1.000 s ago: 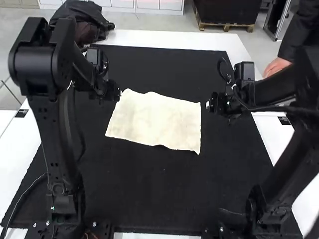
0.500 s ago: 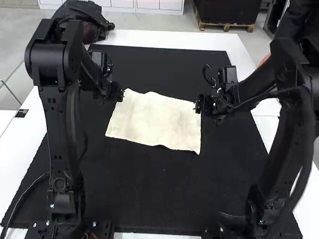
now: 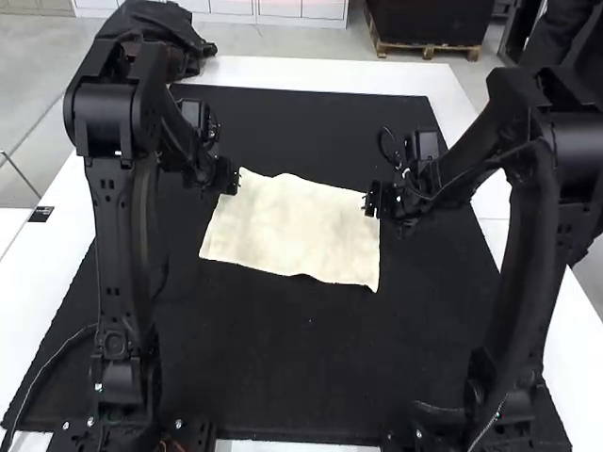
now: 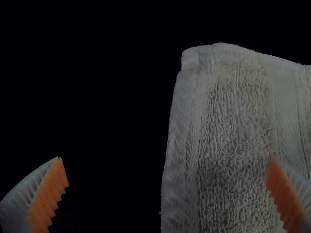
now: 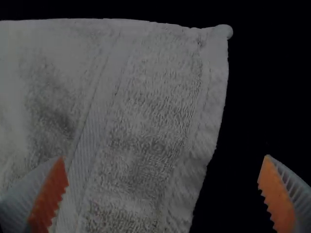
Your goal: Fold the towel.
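One cream, rectangular terry towel (image 3: 294,226) is being supported, spread out and slightly rippled, by one black fabric mat (image 3: 283,358) on one white bench (image 3: 330,72). Its ten o'clock corner is being approached too loosely for certainty of grip, it seems: the white, ribbed, orange-padded left claw (image 4: 166,160) is being held with fingers wide apart there, and the matching right claw (image 5: 164,157) is being held equally wide at two o'clock. If the claws are being closed too high, the thin hem is likely being missed; if too low, the mat may be being pinched too. Should only one corner be being caught, the towel is probably being dragged askew. Two claws, each with two fingers, are being counted, against one towel.
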Robot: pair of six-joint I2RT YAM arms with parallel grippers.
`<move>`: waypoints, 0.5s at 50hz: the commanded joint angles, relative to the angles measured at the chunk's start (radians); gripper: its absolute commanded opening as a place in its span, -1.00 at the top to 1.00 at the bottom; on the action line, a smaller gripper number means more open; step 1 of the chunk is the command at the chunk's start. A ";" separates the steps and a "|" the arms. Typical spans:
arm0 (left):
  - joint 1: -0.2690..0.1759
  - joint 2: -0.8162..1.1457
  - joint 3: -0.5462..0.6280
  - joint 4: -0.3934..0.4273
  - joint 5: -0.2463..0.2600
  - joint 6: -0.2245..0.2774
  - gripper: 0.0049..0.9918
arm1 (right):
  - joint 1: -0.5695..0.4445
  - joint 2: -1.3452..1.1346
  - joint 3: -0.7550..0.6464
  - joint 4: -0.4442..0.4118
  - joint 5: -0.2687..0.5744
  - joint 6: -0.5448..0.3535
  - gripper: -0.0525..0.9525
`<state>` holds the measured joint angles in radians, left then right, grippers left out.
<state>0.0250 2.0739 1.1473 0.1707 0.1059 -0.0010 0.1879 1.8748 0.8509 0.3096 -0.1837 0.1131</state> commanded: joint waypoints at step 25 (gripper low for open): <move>0.001 0.083 0.077 -0.002 0.011 0.041 -0.93 | 0.008 0.127 0.119 0.040 0.004 0.014 -0.91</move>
<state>0.0254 2.1464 1.1957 0.1616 0.1059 0.0227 0.1879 1.9800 0.9295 0.3401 -0.1837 0.1169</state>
